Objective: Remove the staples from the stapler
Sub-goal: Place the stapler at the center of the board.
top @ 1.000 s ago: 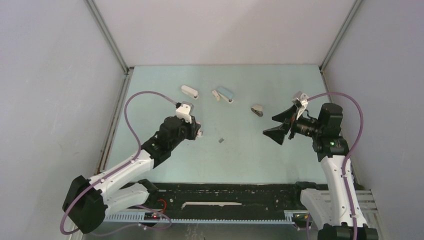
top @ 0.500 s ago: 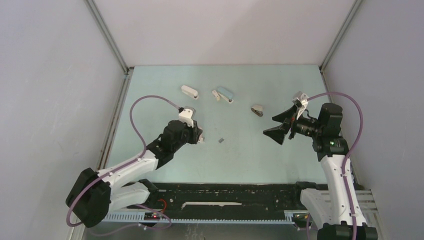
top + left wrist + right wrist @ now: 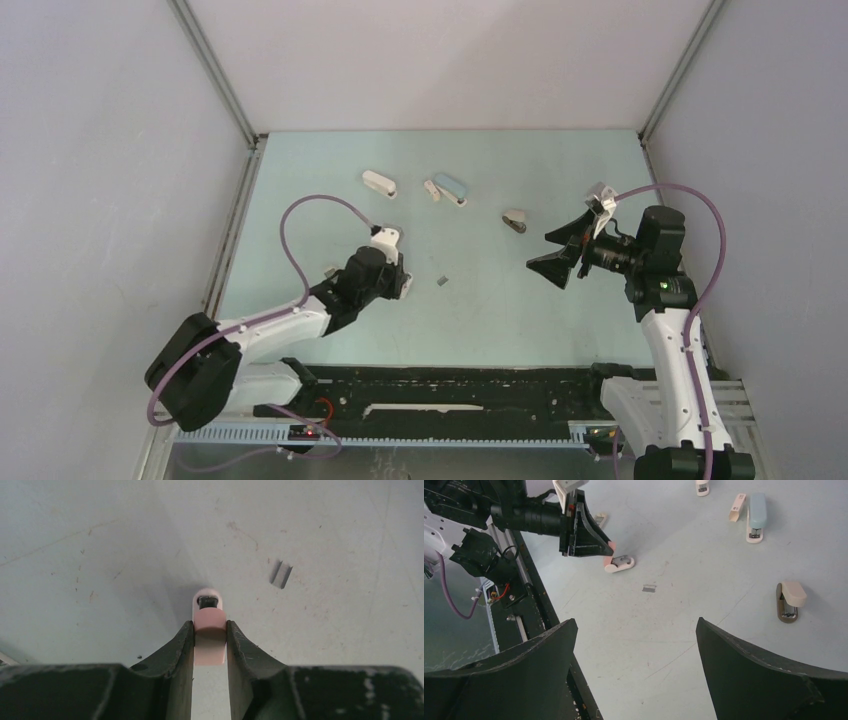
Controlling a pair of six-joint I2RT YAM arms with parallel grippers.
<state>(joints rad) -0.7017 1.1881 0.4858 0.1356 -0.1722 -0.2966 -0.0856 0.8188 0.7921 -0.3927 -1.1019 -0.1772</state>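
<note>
My left gripper (image 3: 210, 627) is shut on a small stapler (image 3: 210, 639) with a pink top and a white base. Its nose points away from me, low over the table. In the right wrist view this stapler (image 3: 619, 563) lies at the tips of the left gripper (image 3: 608, 555). One short silver-grey strip of staples (image 3: 281, 574) lies loose on the table just right of it, and it also shows in the top view (image 3: 441, 282) and the right wrist view (image 3: 649, 588). My right gripper (image 3: 556, 255) is wide open and empty, raised at the right.
A white stapler (image 3: 379, 184), a blue stapler (image 3: 450, 186) with a small beige block (image 3: 432, 190) beside it, and a brown-and-beige stapler (image 3: 514, 221) lie at the back. Grey walls close in three sides. A black rail (image 3: 450, 385) runs along the near edge.
My left arm has moved nearer and a little to the right, carrying the pink stapler down toward the staple strip. The right arm has not moved.
</note>
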